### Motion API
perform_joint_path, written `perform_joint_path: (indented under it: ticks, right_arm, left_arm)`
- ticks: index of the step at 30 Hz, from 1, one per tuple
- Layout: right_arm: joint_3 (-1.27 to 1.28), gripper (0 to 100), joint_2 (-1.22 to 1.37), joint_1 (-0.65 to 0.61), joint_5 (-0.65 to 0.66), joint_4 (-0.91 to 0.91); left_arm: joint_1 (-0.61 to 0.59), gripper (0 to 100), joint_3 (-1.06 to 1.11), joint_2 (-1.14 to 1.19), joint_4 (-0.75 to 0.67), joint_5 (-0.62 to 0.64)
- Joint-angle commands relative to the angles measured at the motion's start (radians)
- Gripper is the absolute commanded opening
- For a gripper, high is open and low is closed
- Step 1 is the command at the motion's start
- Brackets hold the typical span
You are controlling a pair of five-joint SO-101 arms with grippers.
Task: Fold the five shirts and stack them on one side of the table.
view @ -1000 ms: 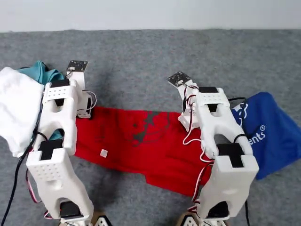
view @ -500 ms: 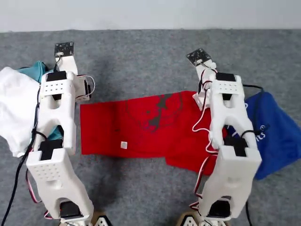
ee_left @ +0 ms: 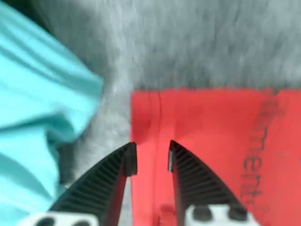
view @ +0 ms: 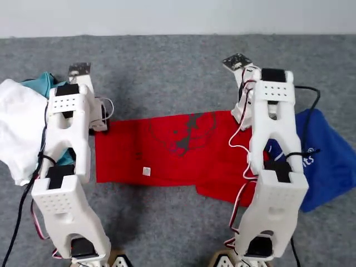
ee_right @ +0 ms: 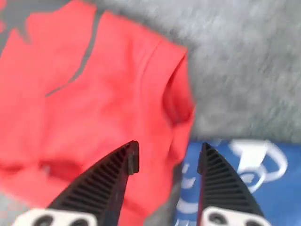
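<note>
Left gripper [ee_left: 150, 157] hangs with its jaws slightly apart over one end of the red shirt [view: 167, 150], and the right gripper [ee_right: 167, 160] is about half open over the other end. Four shirts can be counted: the red one lies flat mid-table, the blue shirt [view: 328, 161] is right beside it, and the white shirt [view: 19, 133] is piled on a teal shirt [view: 47, 86] at the left edge. The grey table [view: 167, 67] is bare toward the back.

A grey fuzzy mat [view: 167, 61] lies flat, spread wide from one side to the other. It looks soft, like felt. Along its far edge runs a plain pale wall [view: 178, 16].
</note>
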Motion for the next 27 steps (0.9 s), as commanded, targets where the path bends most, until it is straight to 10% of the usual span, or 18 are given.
perform_joint_path:
  ticks: [1, 11, 27]
  right_arm:
    - [-0.041, 21.2, -0.09, 0.005, 0.015, 0.156]
    - [0.032, 21.2, -0.113, -0.042, 0.043, 0.179]
    - [0.419, 21.1, -0.186, -0.165, 0.049, 0.01]
  left_arm:
    - [0.025, 12, -0.038, 0.012, 0.051, 0.005]
    - [0.009, 12, -0.203, 0.219, -0.084, 0.006]
    - [0.015, 12, -0.493, 0.226, 0.112, 0.003]
